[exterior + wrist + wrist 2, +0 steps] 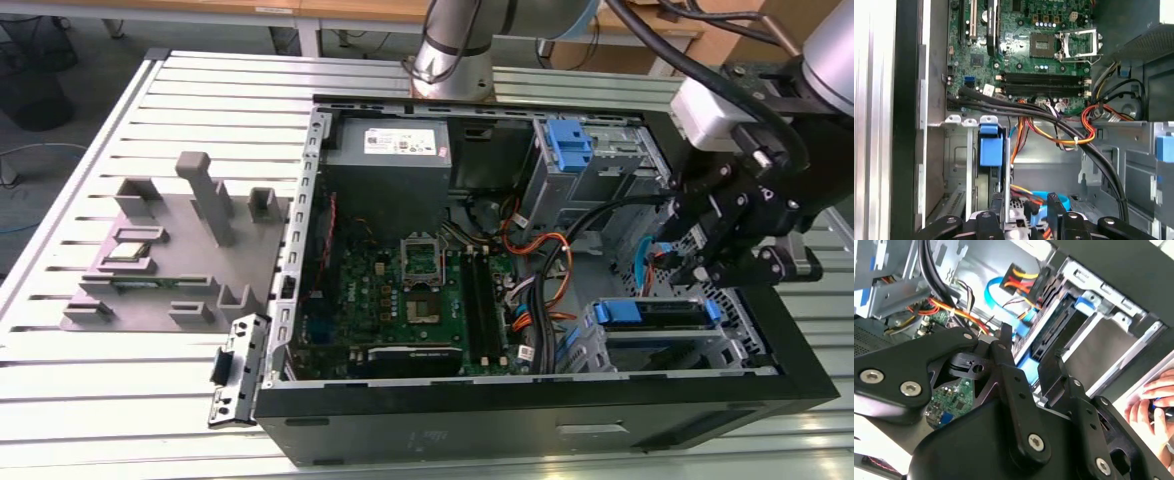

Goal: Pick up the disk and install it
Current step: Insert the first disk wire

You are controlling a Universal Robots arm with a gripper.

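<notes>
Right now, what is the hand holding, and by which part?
Nothing; the hand is close by the disk, but the jaws are part open and empty.

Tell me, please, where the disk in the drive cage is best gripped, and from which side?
Probably grip the disk across its exposed narrow edge, between the blue rail ends, coming straight down through the open side of the case. It seems to stand on edge in the drive cage, whose metal walls cover its broad faces; only that edge is free.
</notes>
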